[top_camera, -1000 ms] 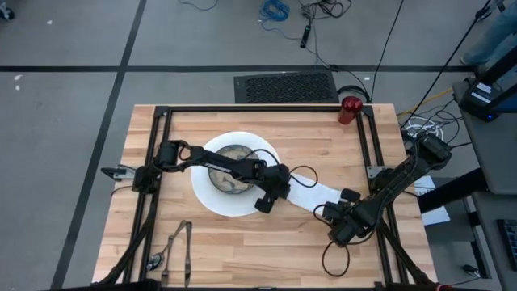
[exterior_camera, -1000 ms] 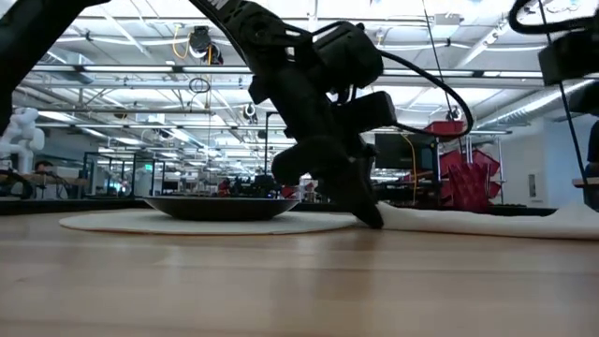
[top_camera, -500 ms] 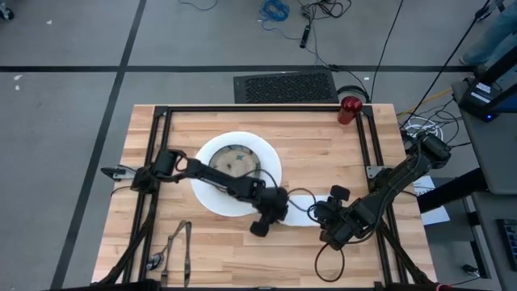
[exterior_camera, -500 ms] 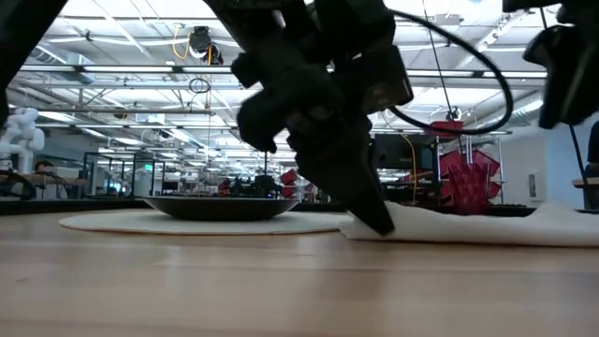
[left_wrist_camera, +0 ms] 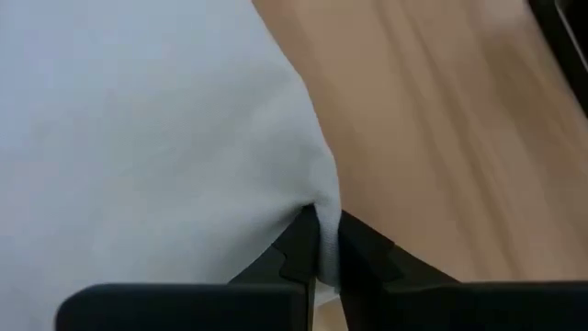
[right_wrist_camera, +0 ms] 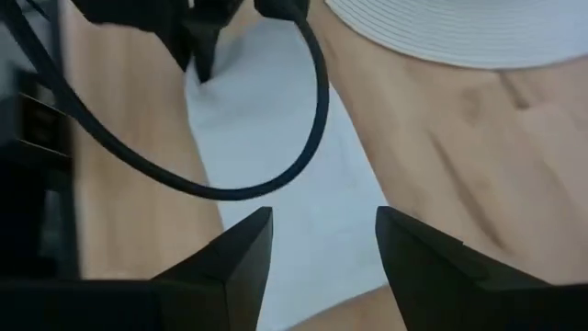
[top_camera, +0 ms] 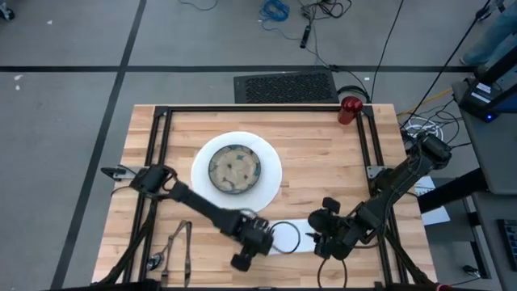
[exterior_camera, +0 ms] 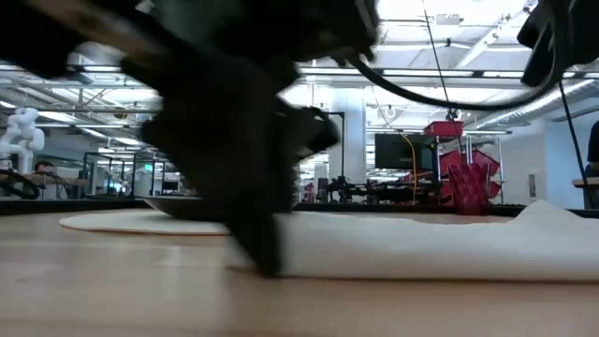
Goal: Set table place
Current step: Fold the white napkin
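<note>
Left wrist view: left hand (left_wrist_camera: 328, 241) low, pinching napkin (left_wrist_camera: 147, 138) corner; right hand (right_wrist_camera: 322, 241) half open above napkin, empty.

One camera hangs above me, looking straight down on the whole counter (top_camera: 323, 153). Another sits at counter height, facing level into the room. My left wrist camera is pressed close to the napkin (left_wrist_camera: 147, 138); my right wrist camera sees it from slightly farther, along with the plate (right_wrist_camera: 478, 32).
</note>
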Robot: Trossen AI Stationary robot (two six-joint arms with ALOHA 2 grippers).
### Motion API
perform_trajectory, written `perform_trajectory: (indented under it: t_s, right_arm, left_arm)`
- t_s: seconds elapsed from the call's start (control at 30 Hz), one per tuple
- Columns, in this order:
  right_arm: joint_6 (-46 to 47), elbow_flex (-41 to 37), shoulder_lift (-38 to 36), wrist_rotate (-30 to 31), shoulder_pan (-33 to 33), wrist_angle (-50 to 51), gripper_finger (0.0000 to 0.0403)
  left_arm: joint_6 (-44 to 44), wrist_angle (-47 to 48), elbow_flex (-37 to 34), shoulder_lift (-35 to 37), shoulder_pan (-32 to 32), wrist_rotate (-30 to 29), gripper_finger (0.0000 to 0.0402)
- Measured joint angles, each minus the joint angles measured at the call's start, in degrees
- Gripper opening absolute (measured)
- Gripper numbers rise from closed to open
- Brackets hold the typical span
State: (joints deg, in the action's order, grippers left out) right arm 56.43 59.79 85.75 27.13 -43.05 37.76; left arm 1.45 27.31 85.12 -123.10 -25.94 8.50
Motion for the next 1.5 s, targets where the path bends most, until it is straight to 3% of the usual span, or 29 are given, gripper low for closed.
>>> perform_trajectory:
  t_s: [0.3,0.6,0.73,0.9,1.13,1.23,1.4,1.5]
  right_arm:
    - [5.94,0.04,4.79,0.19,-3.63,-6.05,0.0183]
    - [7.63,0.04,16.31,2.64,-3.80,-14.00,0.0183]
    - [5.60,0.02,19.89,6.88,-0.30,-14.96,0.0183]
    - [-0.44,0.02,20.56,17.86,6.77,-16.61,0.0183]
    - [-17.83,0.04,21.04,19.43,19.82,-23.34,0.0183]
    - [-27.46,0.02,22.22,17.99,24.51,-28.63,0.0183]
    - [-37.58,0.02,25.69,3.39,31.67,-37.42,0.0183]
    - [-38.96,0.02,26.86,-1.13,34.37,-37.64,0.0183]
  left_arm:
    - [11.59,19.42,0.11,0.13,-7.11,-8.83,0.0018]
    - [16.42,31.69,0.08,0.42,-12.21,-10.66,0.0018]
    - [17.79,36.64,-0.19,1.03,-14.21,-10.23,0.0018]
    - [17.75,40.91,-0.50,2.31,-16.29,-10.45,0.0018]
    - [17.25,50.55,-0.75,2.94,-19.19,-14.18,0.0018]
    - [16.36,54.11,-1.88,3.07,-19.77,-15.83,0.0018]
    - [14.49,54.62,-3.84,3.10,-20.01,-16.07,0.0018]
    - [12.97,55.14,-5.46,3.12,-19.88,-16.22,0.0018]
